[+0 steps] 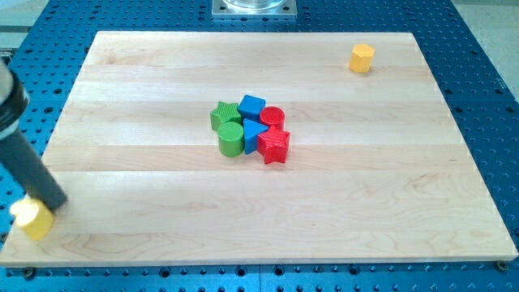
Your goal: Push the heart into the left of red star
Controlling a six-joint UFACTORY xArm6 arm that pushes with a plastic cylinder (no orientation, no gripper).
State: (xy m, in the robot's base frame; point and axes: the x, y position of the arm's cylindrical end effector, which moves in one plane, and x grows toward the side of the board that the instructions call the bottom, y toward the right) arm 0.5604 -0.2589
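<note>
- The yellow heart sits at the view's bottom-left corner of the surface, right at its edge and well apart from everything else.
- My tip ends at the heart's upper right, touching it or just beside it (contact is too close to call). There is no pincer on this rig, only the dark rod, so nothing is held.
- The red star lies near the middle, at the lower right of a tight cluster: blue triangle touching its left, green cylinder beyond that, green star, blue cube and red cylinder above.
- A yellow hexagonal block stands alone near the view's top right.
- Risks, as I judge them: the tip is on the wrong side, so a push from here would send the heart off the surface; the star's left is already occupied, so driving the heart in could scatter the cluster or shift the star itself.
</note>
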